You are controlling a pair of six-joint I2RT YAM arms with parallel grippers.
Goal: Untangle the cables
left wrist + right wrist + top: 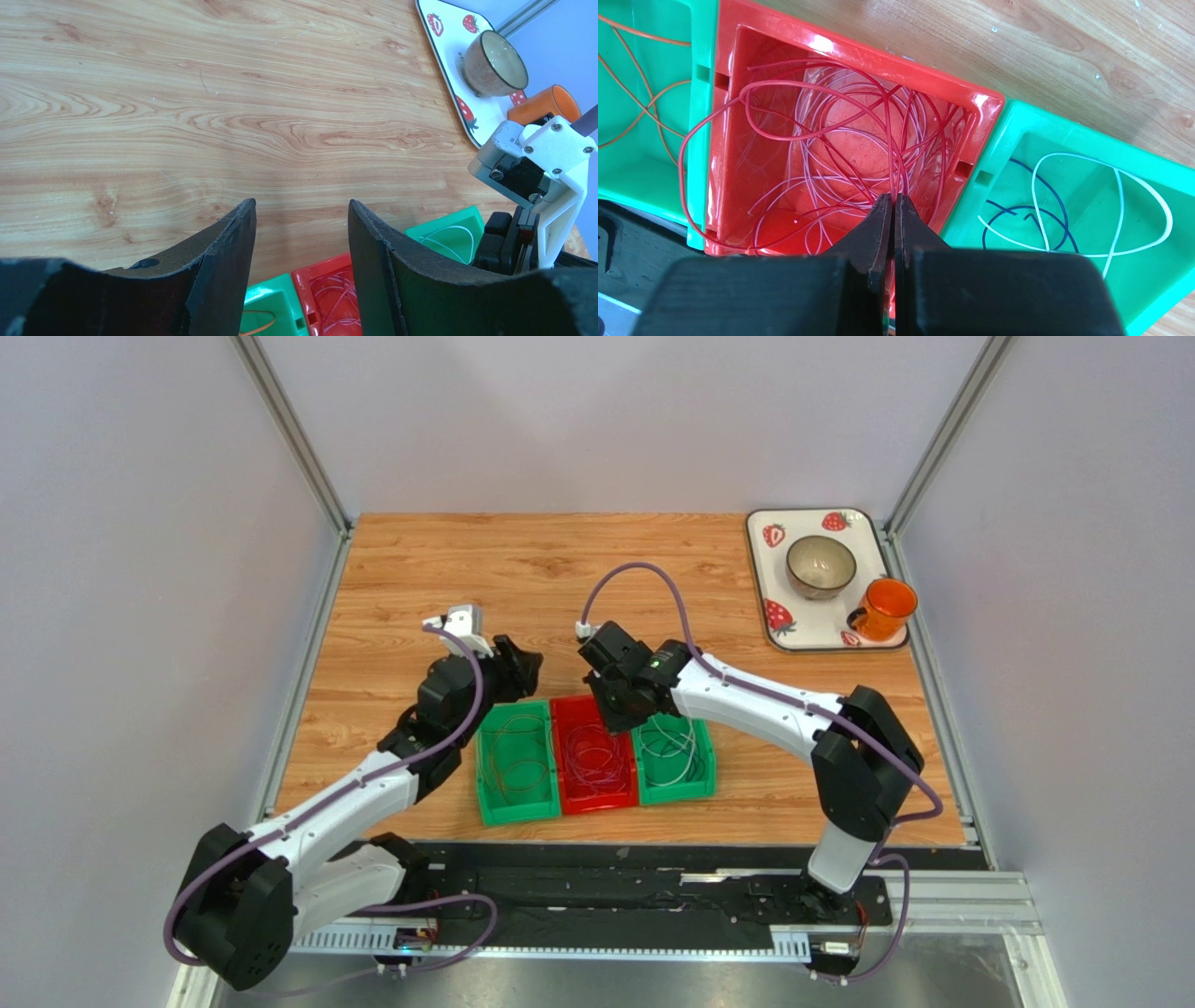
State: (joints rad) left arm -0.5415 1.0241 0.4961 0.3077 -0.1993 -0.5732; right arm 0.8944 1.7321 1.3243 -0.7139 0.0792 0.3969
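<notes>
Three bins sit side by side at the near edge. The red bin (596, 807) holds tangled red and pale pink cables (829, 133). The left green bin (516, 816) holds orange cables (640, 105). The right green bin (676, 793) holds white and dark blue cables (1088, 203). My right gripper (892, 199) hangs over the red bin (857, 52), shut, with red strands running into its tips. In the top view it (613, 711) is at the bin's far side. My left gripper (302, 204) is open and empty, over bare wood just behind the bins (522, 665).
A strawberry-patterned tray (762, 567) at the far right corner carries a bowl (821, 564) and an orange cup (884, 609). The right arm's white wrist mount (540, 161) is close to the right of my left gripper. Metal frame posts and grey walls border the wooden table.
</notes>
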